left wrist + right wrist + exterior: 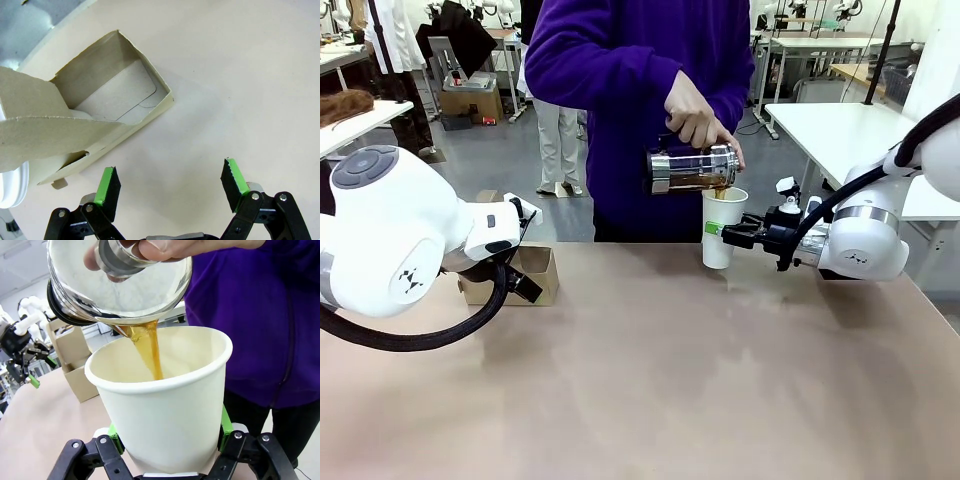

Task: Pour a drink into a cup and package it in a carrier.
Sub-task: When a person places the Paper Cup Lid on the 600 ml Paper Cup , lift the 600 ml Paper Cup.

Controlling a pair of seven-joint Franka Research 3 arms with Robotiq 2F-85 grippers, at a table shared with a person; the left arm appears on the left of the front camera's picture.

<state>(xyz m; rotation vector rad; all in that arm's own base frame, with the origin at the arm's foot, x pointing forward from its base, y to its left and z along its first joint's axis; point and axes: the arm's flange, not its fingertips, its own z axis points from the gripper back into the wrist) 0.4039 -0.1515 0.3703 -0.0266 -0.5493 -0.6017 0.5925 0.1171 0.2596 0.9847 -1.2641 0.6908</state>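
Lower left of the front view: the glossy white left arm (390, 240) stands before the carrier (538, 272), a boxy shell of matt brown kraft cardboard resting at centre left on the smooth tan table (640, 390). In the left wrist view the left gripper (171, 172) hangs released, its ribbed green pads (109, 182) spread wide over bare tabletop just beside the carrier's open end (nothing lies between them). At upper centre a person's hand (694, 112) tips a cylindrical clear glass pitcher (690, 168) with metal bands. The drink (149, 347), a translucent amber-brown stream, falls into the cup (718, 245), a tapered white paper vessel with a rolled rim, right of centre. The right gripper (170, 440) is clenched on the cup's lower wall, reaching in from the right.
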